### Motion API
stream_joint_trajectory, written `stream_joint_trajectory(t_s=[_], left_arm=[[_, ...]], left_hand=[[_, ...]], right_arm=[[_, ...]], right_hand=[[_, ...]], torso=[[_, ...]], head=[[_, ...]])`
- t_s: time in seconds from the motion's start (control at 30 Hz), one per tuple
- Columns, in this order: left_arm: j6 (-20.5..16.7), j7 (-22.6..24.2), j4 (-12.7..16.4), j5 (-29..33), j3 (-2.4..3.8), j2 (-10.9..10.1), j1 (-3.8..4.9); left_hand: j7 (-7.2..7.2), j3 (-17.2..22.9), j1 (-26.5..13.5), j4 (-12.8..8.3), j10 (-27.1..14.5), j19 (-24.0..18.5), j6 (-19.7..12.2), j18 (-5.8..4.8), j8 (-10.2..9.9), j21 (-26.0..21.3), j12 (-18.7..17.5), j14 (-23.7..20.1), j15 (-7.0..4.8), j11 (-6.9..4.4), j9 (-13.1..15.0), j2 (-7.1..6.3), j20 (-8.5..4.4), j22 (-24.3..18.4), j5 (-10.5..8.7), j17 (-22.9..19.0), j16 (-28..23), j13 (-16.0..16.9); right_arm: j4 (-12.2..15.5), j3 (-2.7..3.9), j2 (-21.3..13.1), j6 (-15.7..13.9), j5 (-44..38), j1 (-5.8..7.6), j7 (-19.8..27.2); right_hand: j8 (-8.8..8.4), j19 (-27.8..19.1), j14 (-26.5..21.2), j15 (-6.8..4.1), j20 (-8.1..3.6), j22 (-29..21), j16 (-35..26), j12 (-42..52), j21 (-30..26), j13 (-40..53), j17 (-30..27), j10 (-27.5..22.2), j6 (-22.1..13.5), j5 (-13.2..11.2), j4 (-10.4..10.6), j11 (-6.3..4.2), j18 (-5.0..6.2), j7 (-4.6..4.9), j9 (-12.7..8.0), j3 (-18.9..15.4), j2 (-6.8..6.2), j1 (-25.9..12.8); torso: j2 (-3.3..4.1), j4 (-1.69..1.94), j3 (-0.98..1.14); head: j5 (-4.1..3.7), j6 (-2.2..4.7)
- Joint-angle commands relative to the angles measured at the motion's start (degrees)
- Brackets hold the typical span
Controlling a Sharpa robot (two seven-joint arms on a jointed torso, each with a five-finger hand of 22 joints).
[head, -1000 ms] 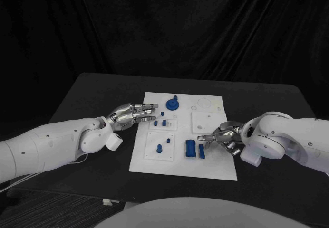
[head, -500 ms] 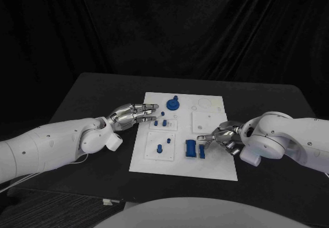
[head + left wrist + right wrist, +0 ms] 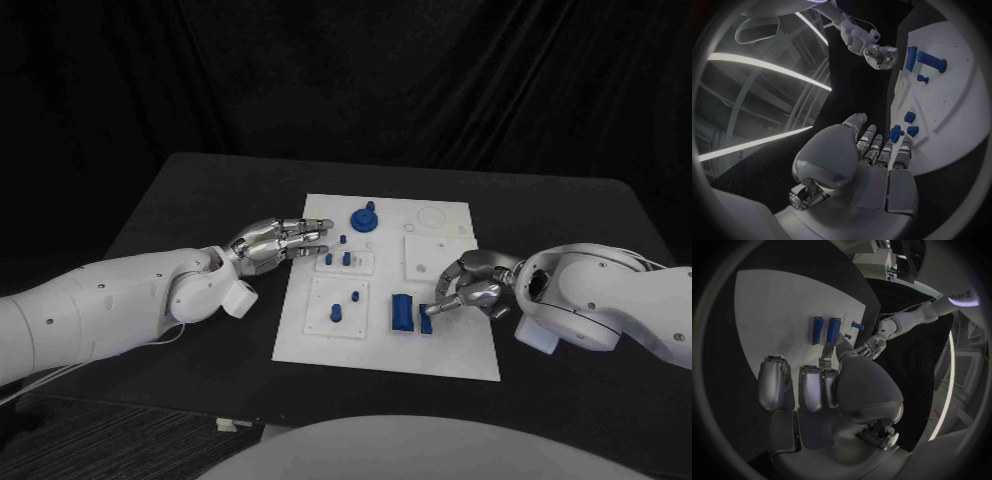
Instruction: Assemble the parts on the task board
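While beside the blue parts [image 3: 411,313], right hand [image 3: 464,291] loosely curled, empty.

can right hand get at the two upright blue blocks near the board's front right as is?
Probably yes. The right hand sits right beside the two blue blocks on the task board, fingers toward them, holding nothing that I can see, and nothing lies between.
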Motion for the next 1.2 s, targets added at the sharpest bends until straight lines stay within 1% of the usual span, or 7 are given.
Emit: stream_joint_trajectory(t_s=[0.03, 0.13, 0.17, 0.47, 0.63, 0.67, 1.2], left_arm=[[0.53, 0.78, 0.10, 0.34, 0.05, 0.05, -0.10], [0.55, 0.78, 0.10, 0.34, 0.05, 0.07, -0.11], [0.56, 0.77, 0.10, 0.34, 0.05, 0.08, -0.11], [0.56, 0.72, 0.16, 0.34, 0.05, -0.03, -0.13], [0.62, 0.72, 0.16, 0.34, 0.05, -0.02, -0.13], [0.64, 0.74, 0.14, 0.34, 0.05, 0.00, -0.14], [0.63, 0.67, 0.19, 0.34, 0.05, -0.07, -0.16]], left_hand=[[0.24, 0.39, -0.47, 0.04, 0.08, 0.32, 0.20, 0.81, 0.26, 0.34, 0.19, 0.11, 0.17, 0.46, 0.07, 0.08, -0.13, -0.03, 0.32, 0.05, 0.30, 0.05], [0.24, 0.39, -0.47, 0.04, 0.08, 0.32, 0.20, 0.81, 0.26, 0.34, 0.19, 0.11, 0.17, 0.46, 0.07, 0.08, -0.13, -0.03, 0.32, 0.05, 0.30, 0.05], [0.24, 0.39, -0.47, 0.04, 0.08, 0.32, 0.20, 0.81, 0.26, 0.34, 0.19, 0.11, 0.17, 0.46, 0.07, 0.08, -0.13, -0.03, 0.32, 0.05, 0.30, 0.05], [0.24, 0.39, -0.47, 0.04, 0.08, 0.32, 0.20, 0.81, 0.26, 0.34, 0.19, 0.11, 0.17, 0.46, 0.07, 0.08, -0.13, -0.03, 0.32, 0.05, 0.30, 0.05], [0.24, 0.39, -0.47, 0.04, 0.08, 0.32, 0.20, 0.81, 0.26, 0.34, 0.19, 0.11, 0.17, 0.46, 0.07, 0.08, -0.13, -0.03, 0.32, 0.05, 0.30, 0.05], [0.24, 0.39, -0.47, 0.04, 0.08, 0.32, 0.20, 0.81, 0.26, 0.34, 0.19, 0.11, 0.17, 0.46, 0.07, 0.08, -0.13, -0.03, 0.32, 0.05, 0.30, 0.05], [0.28, 0.60, -0.51, -0.03, 0.12, 0.31, 0.32, 0.81, 0.32, 0.34, 0.19, 0.11, 0.18, 0.51, 0.09, 0.05, -0.13, -0.06, 0.35, 0.05, 0.30, 0.05]], right_arm=[[0.79, 0.01, -0.47, -1.62, -15.45, -0.11, 3.57], [1.02, 0.00, -0.76, -1.48, -18.79, -0.62, 3.53], [0.99, 0.00, -0.75, -1.47, -19.39, -0.82, 3.53], [0.22, 0.00, -0.22, -0.16, -21.16, -1.93, 2.81], [0.08, 0.00, -0.06, 1.40, -21.32, -2.14, 2.13], [0.04, 0.00, 0.00, 2.18, -21.36, -2.24, 1.78], [-0.41, -0.01, 0.75, 3.75, -21.43, -2.80, 0.94]], right_hand=[[1.08, 1.34, 4.07, -0.39, -0.48, 10.85, 0.38, 0.20, 0.28, 15.07, 4.03, 5.99, -0.48, -0.50, 0.14, -0.30, 0.10, 0.02, 1.14, -0.45, 0.00, 0.43], [3.34, 1.34, 4.06, -0.55, -0.58, 10.87, 0.39, 0.20, 0.37, 15.07, 4.06, 5.99, -1.14, -2.43, 0.60, -0.46, 0.08, -0.22, 3.56, -0.97, -0.09, 0.44], [4.83, 1.32, 4.06, -0.64, -0.69, 10.86, 0.39, 0.20, 0.34, 15.07, 4.07, 5.99, -1.31, -3.61, 1.26, -0.63, 0.09, -0.40, 5.15, -1.38, -0.12, 0.12], [7.95, 1.26, 4.04, -1.04, -1.06, 10.81, 0.35, 0.20, 0.17, 15.07, 4.02, 5.99, -1.28, -6.89, 3.97, -1.13, 0.13, -1.01, 8.87, -2.46, -0.70, -1.30], [9.01, 1.30, 4.06, -1.29, -1.30, 10.85, 0.40, 0.20, 0.32, 15.07, 4.15, 5.99, -1.17, -7.74, 6.07, -1.41, 0.10, -1.33, 10.39, -3.06, -2.40, -2.50], [10.14, 1.31, 4.05, -1.47, -1.48, 10.89, 0.40, 0.20, 0.45, 15.07, 4.19, 5.99, -0.39, -7.73, 7.63, -1.63, 0.06, -1.57, 11.77, -2.96, -4.34, -2.78], [10.98, 1.25, 4.01, -1.70, -1.73, 10.86, 0.32, 0.20, 0.35, 15.07, 4.05, 5.99, -0.30, -7.74, 10.60, -1.87, 0.08, -1.81, 13.45, -3.86, -5.73, -2.86]], torso=[[-0.01, 0.05, 0.01], [-0.02, 0.03, 0.01], [-0.02, 0.02, 0.01], [-0.01, 0.01, -0.01], [0.00, 0.03, 0.00], [0.02, 0.02, 0.00], [-0.02, 0.03, 0.00]], head=[[-0.15, 0.00], [-0.12, 0.00], [-0.08, 0.00], [0.01, 0.00], [-0.01, 0.00], [-0.02, 0.00], [0.09, 0.00]])
